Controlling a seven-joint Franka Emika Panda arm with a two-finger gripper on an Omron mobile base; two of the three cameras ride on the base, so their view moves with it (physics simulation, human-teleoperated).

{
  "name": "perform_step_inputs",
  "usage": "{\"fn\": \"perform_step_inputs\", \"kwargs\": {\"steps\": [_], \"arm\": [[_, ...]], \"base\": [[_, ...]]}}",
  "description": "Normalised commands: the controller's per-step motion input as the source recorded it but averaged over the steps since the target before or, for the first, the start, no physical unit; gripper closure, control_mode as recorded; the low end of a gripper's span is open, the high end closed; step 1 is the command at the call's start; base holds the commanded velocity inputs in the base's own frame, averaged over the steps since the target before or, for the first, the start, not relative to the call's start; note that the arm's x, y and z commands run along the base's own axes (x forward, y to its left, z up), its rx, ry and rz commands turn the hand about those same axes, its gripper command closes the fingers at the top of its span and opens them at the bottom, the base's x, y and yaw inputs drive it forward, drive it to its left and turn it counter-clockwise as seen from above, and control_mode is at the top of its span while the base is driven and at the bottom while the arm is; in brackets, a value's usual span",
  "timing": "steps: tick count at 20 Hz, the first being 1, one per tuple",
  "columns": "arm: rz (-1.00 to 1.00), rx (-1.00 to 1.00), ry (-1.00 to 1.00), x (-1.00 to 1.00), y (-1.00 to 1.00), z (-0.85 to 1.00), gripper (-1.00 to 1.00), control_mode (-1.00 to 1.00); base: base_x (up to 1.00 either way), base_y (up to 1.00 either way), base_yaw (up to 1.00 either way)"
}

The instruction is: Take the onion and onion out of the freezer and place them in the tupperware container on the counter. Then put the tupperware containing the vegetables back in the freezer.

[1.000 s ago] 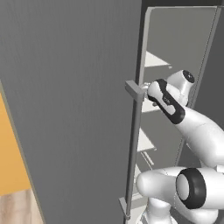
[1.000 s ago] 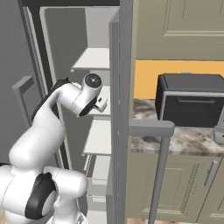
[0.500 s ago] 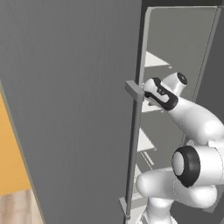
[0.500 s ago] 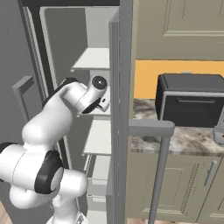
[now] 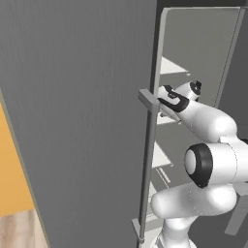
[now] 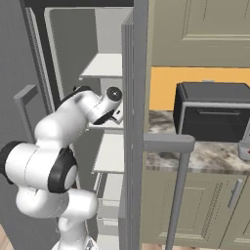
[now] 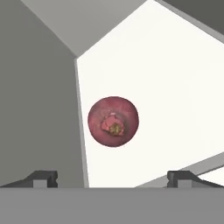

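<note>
A dull pinkish-red onion (image 7: 113,121) rests on a white shelf (image 7: 175,96) of the freezer, close to the pale grey side wall. My gripper (image 7: 113,177) is open just short of it, a fingertip low on either side and nothing between them. From the base views, my arm (image 5: 203,121) reaches past the long bar handle (image 5: 147,164) into the open freezer (image 6: 73,44), at the middle shelf. At the right edge, a low grey tupperware container (image 6: 243,149) sits on the marbled counter (image 6: 205,157).
The open dark grey freezer door (image 5: 82,121) stands on my left. A second door edge with a bar handle (image 6: 178,195) stands between the freezer and the counter. A black toaster oven (image 6: 212,117) sits on the counter, above beige cabinets (image 6: 195,210).
My arm has folded and pushed the hand deeper into the freezer at the middle shelf. The gripper has stayed open.
</note>
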Motion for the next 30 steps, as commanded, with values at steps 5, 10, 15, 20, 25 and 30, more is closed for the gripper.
{"fn": "perform_step_inputs", "kwargs": {"steps": [5, 10, 15, 20, 25, 30], "arm": [[0.0, 0.02, 0.0, 0.22, 0.01, -0.08, -1.0, -1.0], [0.0, 0.04, 0.0, 0.22, 0.05, -0.08, -1.0, -1.0], [0.0, 0.04, 0.0, 0.12, 0.05, -0.09, -1.0, -1.0], [0.0, 0.03, 0.0, 0.16, 0.04, -0.18, -1.0, -1.0], [0.0, 0.02, 0.0, 0.22, 0.06, -0.18, -1.0, -1.0], [0.0, 0.02, 0.0, 0.25, 0.06, -0.18, -1.0, -1.0]], "base": [[0.0, 0.0, 0.0], [0.0, 0.0, 0.0], [0.0, 0.0, 0.0], [0.0, 0.0, 0.0], [0.0, 0.0, 0.0], [0.0, 0.0, 0.0]]}}
